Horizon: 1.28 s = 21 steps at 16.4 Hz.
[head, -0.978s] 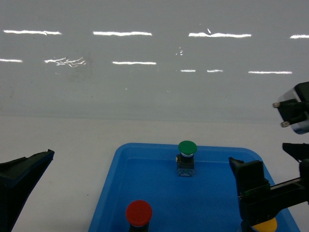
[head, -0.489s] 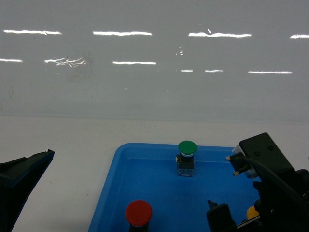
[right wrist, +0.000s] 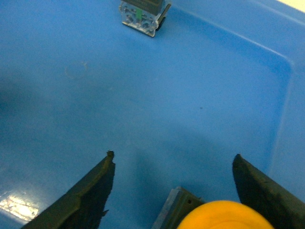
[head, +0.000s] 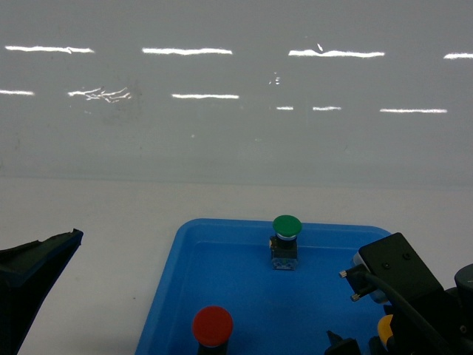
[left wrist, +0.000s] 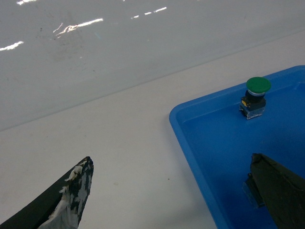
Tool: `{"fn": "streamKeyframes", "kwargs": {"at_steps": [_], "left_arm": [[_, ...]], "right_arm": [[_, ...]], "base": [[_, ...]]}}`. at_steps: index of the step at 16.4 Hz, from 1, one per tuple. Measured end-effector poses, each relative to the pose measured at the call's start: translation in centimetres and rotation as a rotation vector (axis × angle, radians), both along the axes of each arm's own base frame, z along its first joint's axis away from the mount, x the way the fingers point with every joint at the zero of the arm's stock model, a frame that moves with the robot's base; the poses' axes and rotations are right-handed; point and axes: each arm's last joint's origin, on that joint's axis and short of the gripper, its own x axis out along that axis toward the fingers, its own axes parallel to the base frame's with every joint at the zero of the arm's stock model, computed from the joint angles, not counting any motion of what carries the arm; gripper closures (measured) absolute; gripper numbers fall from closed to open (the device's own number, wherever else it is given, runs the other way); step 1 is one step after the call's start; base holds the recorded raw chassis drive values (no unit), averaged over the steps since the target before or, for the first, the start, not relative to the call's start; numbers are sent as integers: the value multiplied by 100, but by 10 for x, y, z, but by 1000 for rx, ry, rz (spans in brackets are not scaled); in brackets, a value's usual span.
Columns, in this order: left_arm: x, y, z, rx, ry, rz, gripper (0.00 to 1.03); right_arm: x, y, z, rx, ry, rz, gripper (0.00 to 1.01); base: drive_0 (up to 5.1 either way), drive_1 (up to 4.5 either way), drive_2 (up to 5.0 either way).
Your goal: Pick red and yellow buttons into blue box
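Since the right gripper (right wrist: pixel 171 191) sits low inside the blue box (head: pixel 185 244) with its jaws spread wide and the yellow button (right wrist: pixel 224 217) poking up between them, this looks to me like either a grab or a fresh release, hard to say which. Both the yellow one and the red button (head: pixel 212 326) are already inside the blue box, red near its front-left part, yellow at its front-right corner, and the green button (head: pixel 287 225) stands by the box's back wall. If it's a grasp, I'd centre the jaws on the dark block body under the cap, not the round cap itself, since the dome looks like it'd squirt out. If it's a release, lift straight up so neither finger clips the cap and tips it. The left gripper (left wrist: pixel 171 191) hangs with its jaws apart and nothing between them, one finger outside the box's left rim and one over its floor.
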Motion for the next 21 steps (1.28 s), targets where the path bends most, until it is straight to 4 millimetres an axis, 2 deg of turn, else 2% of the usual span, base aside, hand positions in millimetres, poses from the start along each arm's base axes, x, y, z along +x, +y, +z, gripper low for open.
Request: {"fn": "streamKeyframes", "kwargs": {"at_steps": [5, 10, 12, 15, 16, 17, 19, 21], "left_arm": [[0, 0, 0, 0, 0, 0, 5], [0, 0, 0, 0, 0, 0, 5], [0, 0, 0, 0, 0, 0, 5], [0, 0, 0, 0, 0, 0, 5], [0, 0, 0, 0, 0, 0, 5], [0, 0, 0, 0, 0, 0, 5], [0, 0, 0, 0, 0, 0, 5], [0, 0, 0, 0, 0, 0, 5]], "right_arm": [[-9, 3, -6, -3, 19, -6, 71], [-19, -2, -5, 8, -8, -54, 72], [-19, -15, 12, 37, -68, -119, 72], [-22, -35, 52, 87, -194, -223, 72], [-37, -44, 74, 97, -249, -263, 72], [-66, -58, 92, 97, -303, -344, 72], [-85, -61, 93, 92, -317, -374, 72], [-88, -57, 95, 111, -338, -357, 72]], "base": [[0, 0, 0], [0, 0, 0], [0, 0, 0], [0, 0, 0], [0, 0, 0], [0, 0, 0], [0, 0, 0], [0, 0, 0]]}}
